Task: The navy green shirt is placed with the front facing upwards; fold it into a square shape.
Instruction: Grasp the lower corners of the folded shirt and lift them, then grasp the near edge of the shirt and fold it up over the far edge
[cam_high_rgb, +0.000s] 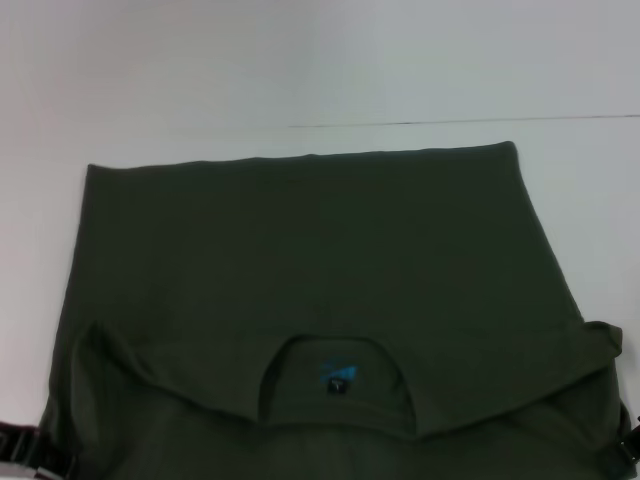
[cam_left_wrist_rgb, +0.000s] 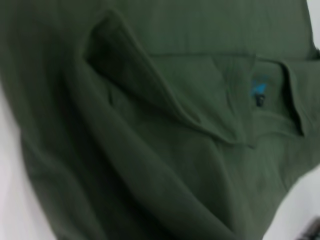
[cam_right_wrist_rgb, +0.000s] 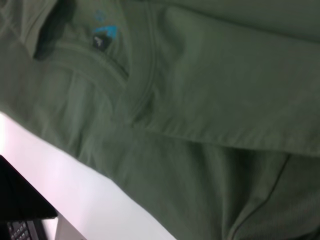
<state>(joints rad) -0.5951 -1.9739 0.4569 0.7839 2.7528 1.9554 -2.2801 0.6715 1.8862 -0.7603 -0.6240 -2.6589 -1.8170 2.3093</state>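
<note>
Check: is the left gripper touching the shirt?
Cannot tell. In the head view, the left gripper overlaps the shirt's edge at the frame corner, but contact isn't plainly visible.

Only small parts of the robot's body are seen: the left tool (cam_high_rgb: 25, 445) as a black, glossy block, and the right tool (cam_high_rgb: 628, 445) as a black block with pale edges.

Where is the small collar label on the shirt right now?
In the head view the label sits inside the neck opening of the navy green shirt, at the near middle edge, closest to the robot, on the white table.
</note>
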